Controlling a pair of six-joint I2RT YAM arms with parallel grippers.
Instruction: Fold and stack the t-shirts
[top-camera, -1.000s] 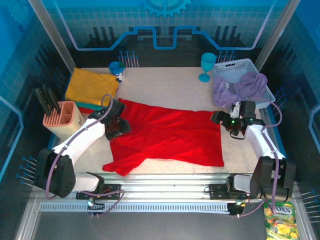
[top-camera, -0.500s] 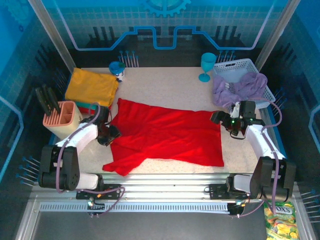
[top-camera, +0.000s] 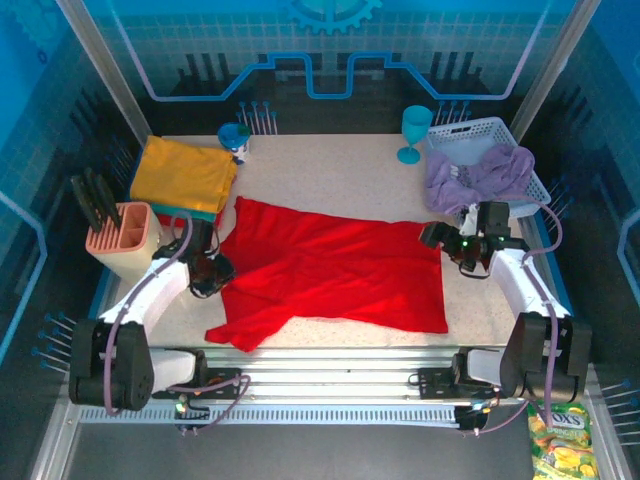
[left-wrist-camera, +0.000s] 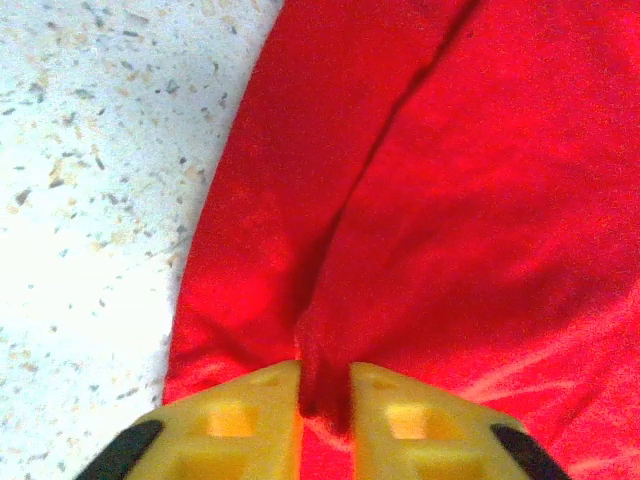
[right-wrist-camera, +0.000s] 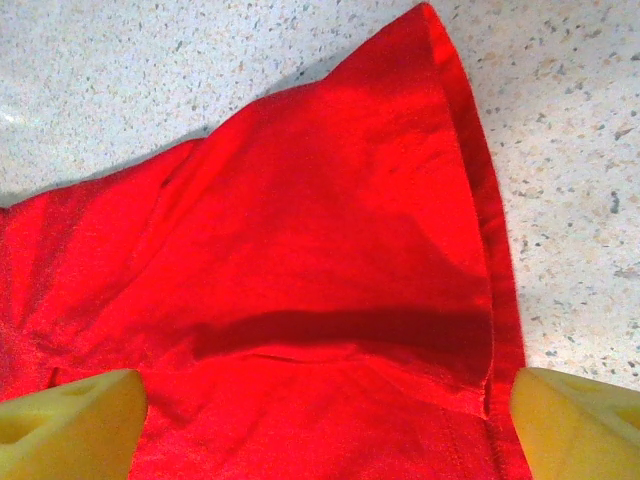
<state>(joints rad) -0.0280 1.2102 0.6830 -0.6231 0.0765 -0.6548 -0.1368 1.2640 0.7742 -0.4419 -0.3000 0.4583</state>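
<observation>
Five t-shirts (top-camera: 340, 270), two blue cups (top-camera: 415, 125), one basket (top-camera: 470, 128), one knife holder (top-camera: 125, 240).

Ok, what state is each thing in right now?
red shirt: spread out, unfolded, left edge pinched.
lavender shirt: crumpled, spilling over the basket rim.
yellow shirt: folded flat.
left gripper: shut on red shirt.
right gripper: open over red shirt's corner.
goblet: upright.

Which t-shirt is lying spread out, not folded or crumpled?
The bright red t-shirt mid-table; the mustard one is folded, the lavender one crumpled over the basket.
</observation>
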